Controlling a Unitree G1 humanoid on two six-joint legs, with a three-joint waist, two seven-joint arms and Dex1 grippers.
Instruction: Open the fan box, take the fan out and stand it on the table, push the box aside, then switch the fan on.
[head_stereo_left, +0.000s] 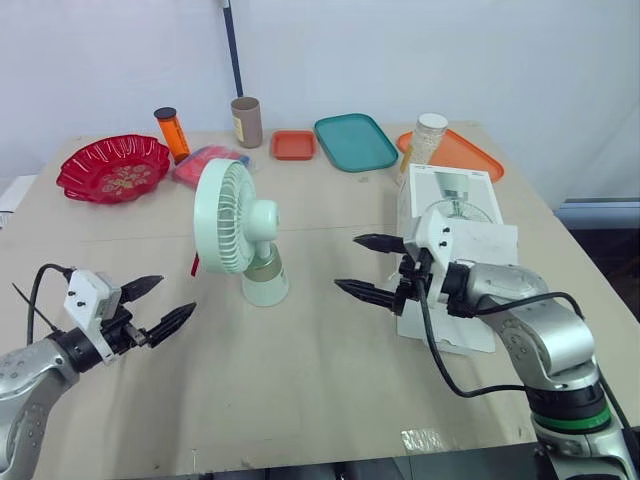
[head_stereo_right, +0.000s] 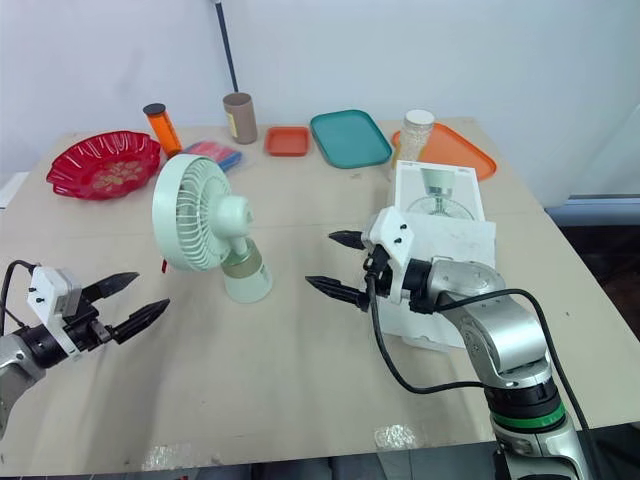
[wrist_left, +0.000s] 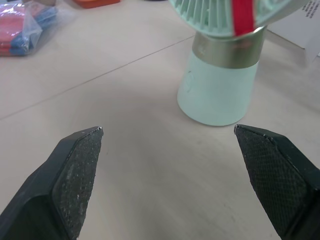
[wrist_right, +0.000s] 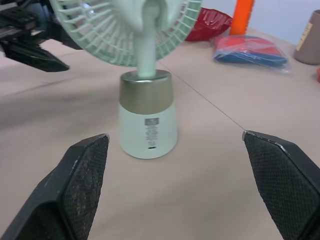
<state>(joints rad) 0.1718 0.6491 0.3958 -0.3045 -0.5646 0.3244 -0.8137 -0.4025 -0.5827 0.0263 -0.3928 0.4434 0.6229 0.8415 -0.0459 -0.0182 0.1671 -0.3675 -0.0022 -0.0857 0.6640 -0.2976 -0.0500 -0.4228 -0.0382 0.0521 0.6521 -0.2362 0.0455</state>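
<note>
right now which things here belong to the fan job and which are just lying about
Job: fan, fan box.
Lying about: red bowl, orange bottle, brown tube, pink packet, small orange tray, teal tray, orange tray, white jar.

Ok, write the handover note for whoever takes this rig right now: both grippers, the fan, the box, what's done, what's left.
Left gripper: open, empty, above the table, left of the fan.
Right gripper: open, empty, right of the fan, fingers pointing toward it.
Fan: upright mid-table, touched by neither gripper.
Fan box: lying to the fan's right, partly behind the right arm.
Done: fan out and standing; box looks set aside.
Left: switch the fan on. I cannot tell whether it is running.
</note>
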